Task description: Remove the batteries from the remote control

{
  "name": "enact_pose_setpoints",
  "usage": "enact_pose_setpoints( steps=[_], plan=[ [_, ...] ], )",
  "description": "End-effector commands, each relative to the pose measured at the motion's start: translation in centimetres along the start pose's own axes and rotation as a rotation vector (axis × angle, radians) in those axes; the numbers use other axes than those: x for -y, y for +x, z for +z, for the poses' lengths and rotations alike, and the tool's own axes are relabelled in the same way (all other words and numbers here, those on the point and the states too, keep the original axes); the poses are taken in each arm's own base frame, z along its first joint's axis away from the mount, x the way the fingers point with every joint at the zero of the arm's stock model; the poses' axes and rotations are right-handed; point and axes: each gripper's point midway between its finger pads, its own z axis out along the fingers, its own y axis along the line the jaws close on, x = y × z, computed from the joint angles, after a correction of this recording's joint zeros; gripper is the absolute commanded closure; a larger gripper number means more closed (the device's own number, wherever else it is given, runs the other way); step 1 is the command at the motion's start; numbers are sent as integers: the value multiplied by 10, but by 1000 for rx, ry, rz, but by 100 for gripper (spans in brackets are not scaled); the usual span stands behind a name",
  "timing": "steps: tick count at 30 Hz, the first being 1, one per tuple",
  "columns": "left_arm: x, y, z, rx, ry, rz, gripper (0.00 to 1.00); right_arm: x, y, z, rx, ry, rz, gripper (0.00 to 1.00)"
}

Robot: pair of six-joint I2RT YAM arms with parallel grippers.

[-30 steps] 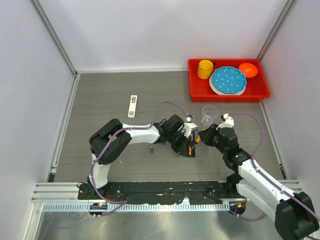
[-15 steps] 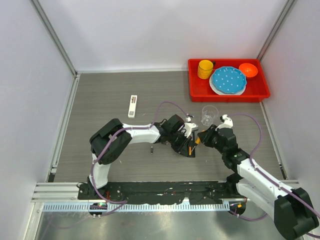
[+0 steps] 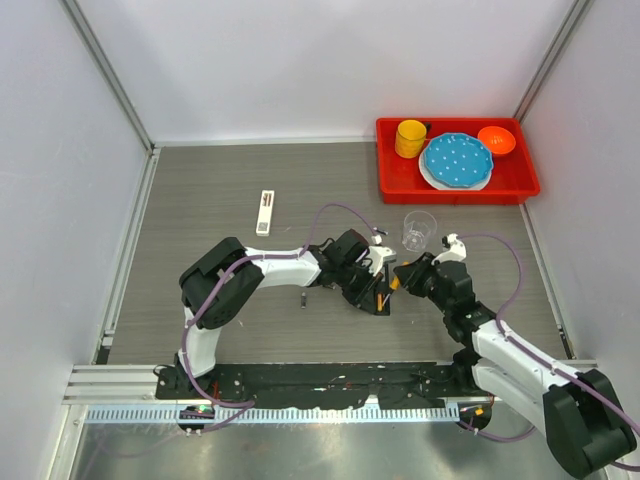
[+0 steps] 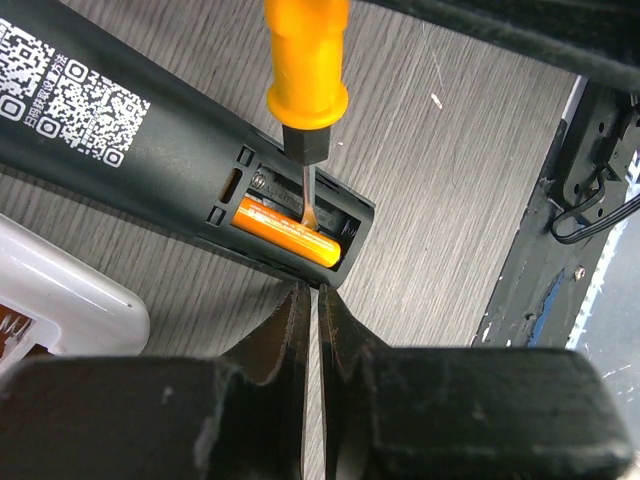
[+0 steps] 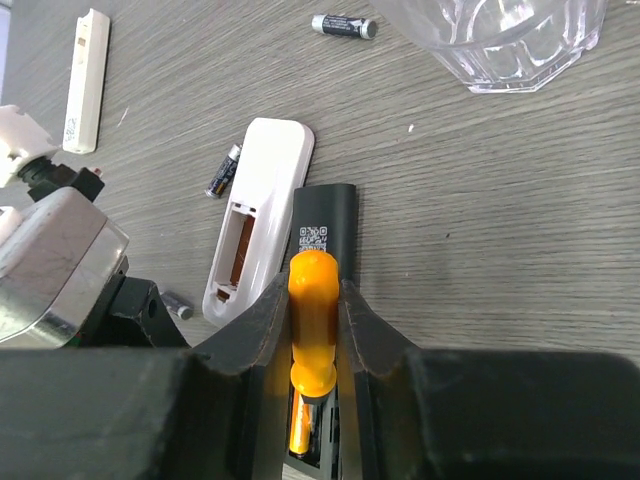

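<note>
Toward the near edge of the grey wood-grain worktop [image 3: 200,200] lies the black plastic remote control [image 4: 150,140], compartment open. The right tool [image 5: 313,292] grasps the orange-handled screwdriver [image 4: 305,60], blade on the slim orange battery [image 4: 285,228] seated there. The left tool [image 4: 312,300] is clenched empty beside the remote. The cell seems light, rigid, slippery: lever an end, pinch mid-body.

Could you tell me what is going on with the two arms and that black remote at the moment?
The right gripper is clamped on an orange-handled screwdriver, its blade in the open battery bay of the black remote, against an orange battery seated there. The left gripper, nearly shut, sits at that remote's end. A white remote lies open alongside, with loose batteries on the table.
</note>
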Motion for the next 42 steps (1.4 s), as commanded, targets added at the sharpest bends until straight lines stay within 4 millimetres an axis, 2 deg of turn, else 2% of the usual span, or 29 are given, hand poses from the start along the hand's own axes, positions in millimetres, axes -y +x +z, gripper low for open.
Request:
enact_pose_setpoints(
  steps=[1,7,16,29,35,42],
  plan=[
    [-10,21,8,-69,-40,-15,90,-15,15,1,-42,-98,88,99],
    [-10,21,8,-70,-42,-16,90,-23,11,-1,-26,-144,104,99],
    [-9,22,9,-77,-31,-18,91,-36,-5,-7,47,-206,127,99],
    [-11,23,8,-76,-40,-13,93,-34,-19,-12,147,-211,273,99],
    [-10,22,7,-77,-40,-12,94,-37,-24,-16,171,-229,271,99],
    [-11,22,8,-79,-44,-15,97,-37,-21,-18,175,-254,239,99]
  ],
)
